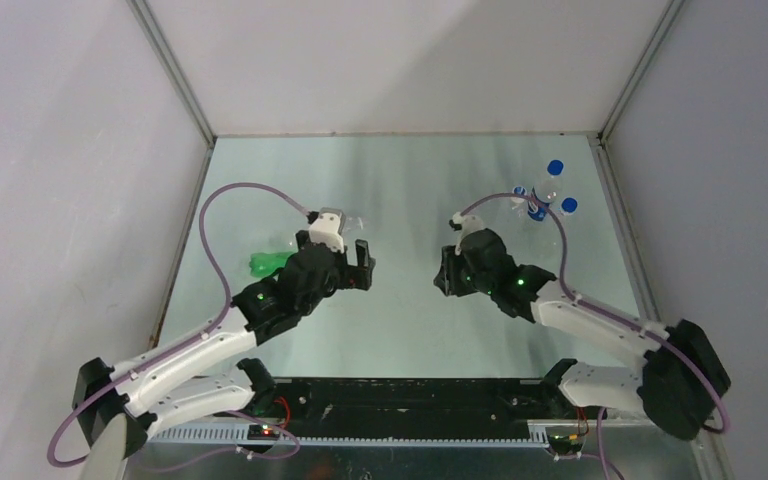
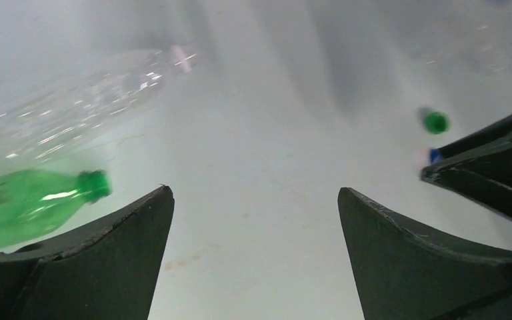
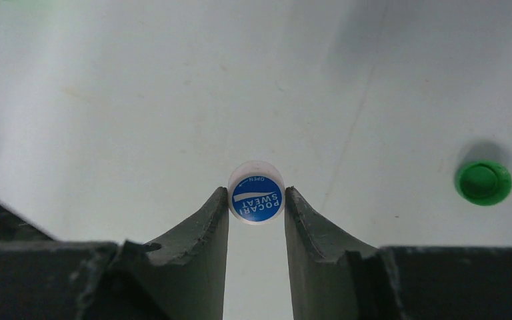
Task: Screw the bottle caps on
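Note:
My right gripper (image 3: 257, 200) is shut on the white bottle cap (image 3: 257, 192), which has a blue printed top and is pinched at the fingertips well above the table. The dark green cap (image 3: 483, 182) lies open side up on the table to its right. The translucent green bottle (image 2: 27, 203) lies on its side left of my left gripper (image 2: 256, 200), neck toward the fingers. The clear bottle (image 2: 87, 107) lies beyond it, blurred. My left gripper stands wide open with nothing between its fingers. From above, the left gripper (image 1: 357, 266) and right gripper (image 1: 443, 272) face each other mid-table.
Several clear bottles with bright blue caps (image 1: 545, 198) stand at the back right corner. Grey walls close in the table (image 1: 390, 330) on the left, back and right. The right gripper's fingers (image 2: 487, 170) reach into the left wrist view at the right edge.

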Robot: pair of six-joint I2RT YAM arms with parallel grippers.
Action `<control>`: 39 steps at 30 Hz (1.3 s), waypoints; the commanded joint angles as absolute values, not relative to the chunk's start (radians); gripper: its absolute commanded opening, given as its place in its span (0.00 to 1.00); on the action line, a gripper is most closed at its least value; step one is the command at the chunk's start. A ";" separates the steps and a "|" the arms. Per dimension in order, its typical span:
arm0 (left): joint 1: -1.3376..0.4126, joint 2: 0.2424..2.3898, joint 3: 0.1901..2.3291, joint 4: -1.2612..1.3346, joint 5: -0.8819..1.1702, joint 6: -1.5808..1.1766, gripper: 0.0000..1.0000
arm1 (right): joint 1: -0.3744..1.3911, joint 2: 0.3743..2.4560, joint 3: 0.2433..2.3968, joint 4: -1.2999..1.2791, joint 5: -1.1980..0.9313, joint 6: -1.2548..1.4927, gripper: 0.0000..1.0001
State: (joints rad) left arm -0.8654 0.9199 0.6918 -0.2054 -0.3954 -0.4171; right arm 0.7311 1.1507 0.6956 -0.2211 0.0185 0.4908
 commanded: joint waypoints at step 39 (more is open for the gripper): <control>-0.410 1.687 1.256 -0.616 -0.129 0.356 0.98 | 0.803 1.299 0.847 -0.463 0.124 0.350 0.79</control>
State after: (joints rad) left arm -0.4397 1.6321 1.2045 -0.5957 -0.1787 0.1860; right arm 0.8013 1.3579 0.8104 -0.4221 0.1299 0.3649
